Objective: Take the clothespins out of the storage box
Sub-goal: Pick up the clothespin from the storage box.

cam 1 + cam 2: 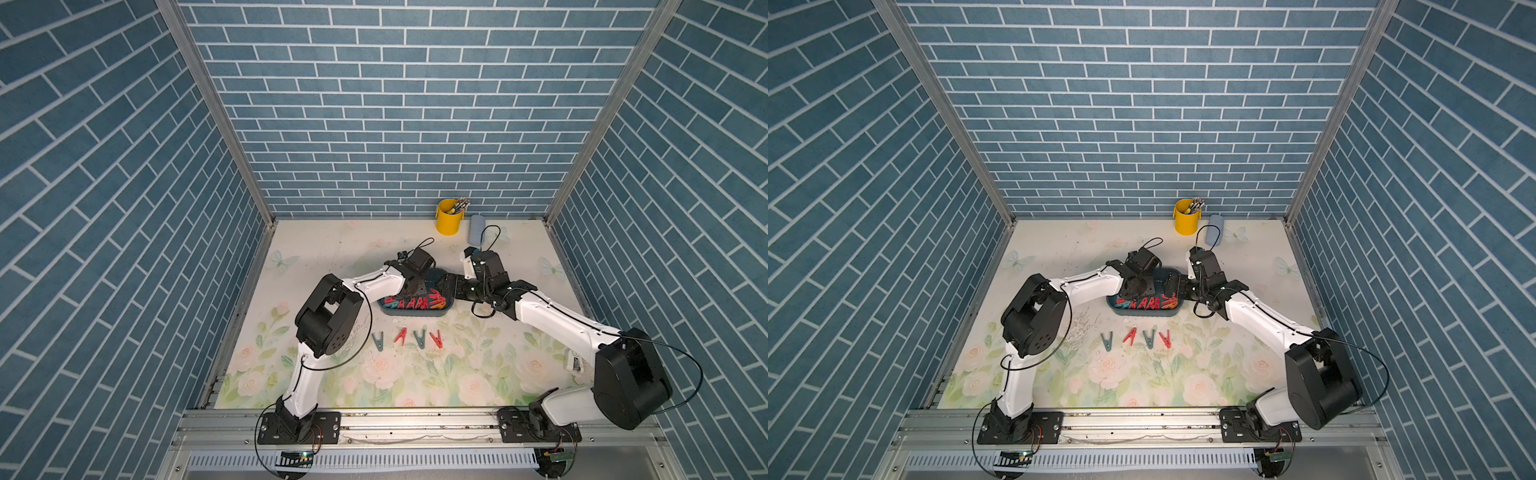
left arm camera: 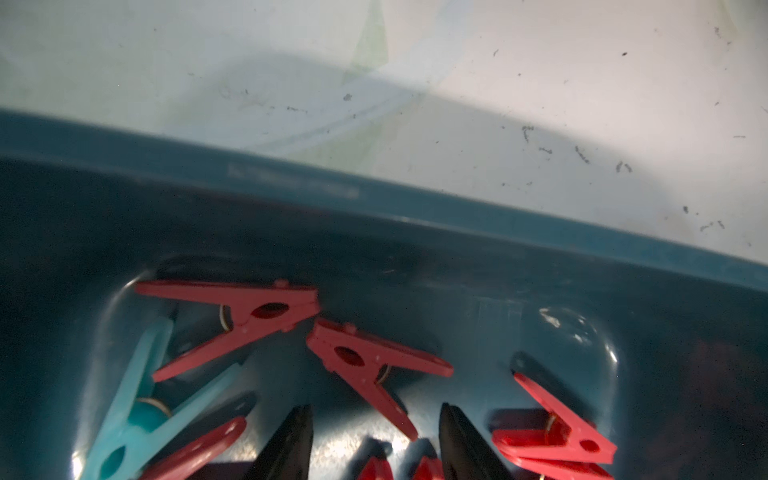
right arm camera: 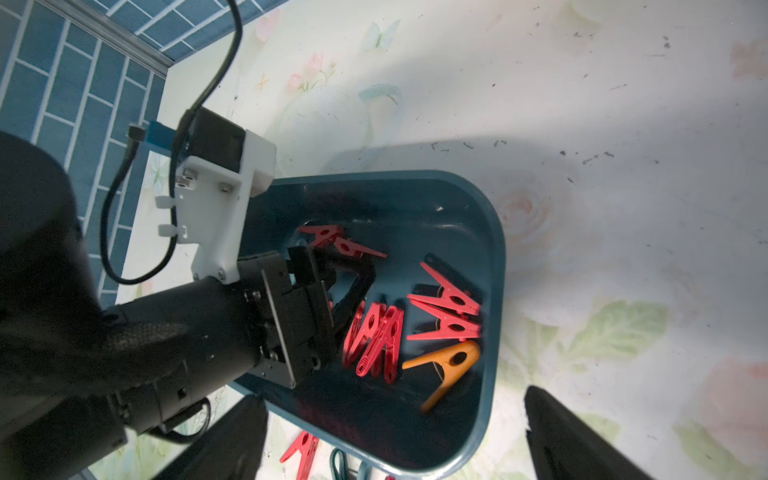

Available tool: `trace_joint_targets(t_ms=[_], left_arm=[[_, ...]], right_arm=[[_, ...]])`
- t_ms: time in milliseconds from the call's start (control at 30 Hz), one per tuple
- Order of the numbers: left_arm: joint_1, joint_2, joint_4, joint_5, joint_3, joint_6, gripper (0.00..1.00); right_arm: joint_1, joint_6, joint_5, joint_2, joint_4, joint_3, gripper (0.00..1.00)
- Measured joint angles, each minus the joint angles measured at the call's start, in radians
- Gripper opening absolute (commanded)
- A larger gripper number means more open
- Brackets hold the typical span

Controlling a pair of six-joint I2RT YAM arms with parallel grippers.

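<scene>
Several clothespins [image 2: 365, 361] crowd the box [image 2: 415, 208]; the left gripper [image 2: 376, 409], jaws half open around red pins, may pinch two (right gripper [image 3: 390, 399]: wide open, empty).

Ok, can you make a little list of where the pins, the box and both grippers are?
Box: middle of table
Pins in box: mostly red, plus one orange pin and at least one teal
Pins on table: four in a row, two teal, two red
Left gripper: down in box, fingers either side of a red pin, grip unclear
Right gripper: open, above the right end of the box
</scene>
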Motion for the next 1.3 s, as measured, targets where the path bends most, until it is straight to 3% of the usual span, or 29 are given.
trace_joint_targets(t_ms=[133,200,300,333,367,467,533,633,867,1033,1300], left_arm=[[0.0,0.023,-0.002,-0.005,0.014,0.0,0.42],[0.0,0.031,-0.002,-0.008,0.026,0.0,0.29],[0.0,0.04,0.0,-0.013,0.035,0.001,0.23],[0.0,0.041,0.0,-0.015,0.037,0.001,0.15],[0.0,0.042,0.0,-0.018,0.038,0.001,0.13],[0.0,0.042,0.0,-0.022,0.04,0.004,0.39],[0.0,0.043,-0.004,-0.024,0.043,0.006,0.43],[0.0,0.045,-0.009,-0.027,0.047,0.012,0.64],[-0.003,0.045,-0.016,-0.038,0.049,0.019,0.65],[-0.005,0.045,-0.031,-0.047,0.049,0.021,0.27],[-0.005,0.046,-0.043,-0.052,0.049,0.023,0.29]], right_arm=[[0.0,0.0,0.0,0.0,0.0,0.0,0.99],[0.0,0.0,0.0,0.0,0.0,0.0,0.99],[0.0,0.0,0.0,0.0,0.0,0.0,0.99],[0.0,0.0,0.0,0.0,0.0,0.0,0.99],[0.0,0.0,0.0,0.0,0.0,0.0,0.99],[-0.001,0.0,0.0,0.0,0.0,0.0,0.99],[-0.002,0.0,0.0,0.002,0.0,0.0,0.99],[-0.002,0.0,0.0,0.004,0.0,0.0,0.99],[-0.003,0.0,-0.001,0.011,0.002,0.0,0.99],[-0.003,0.0,-0.001,0.011,0.007,0.0,0.99],[-0.004,0.0,-0.002,0.011,0.007,0.0,0.99]])
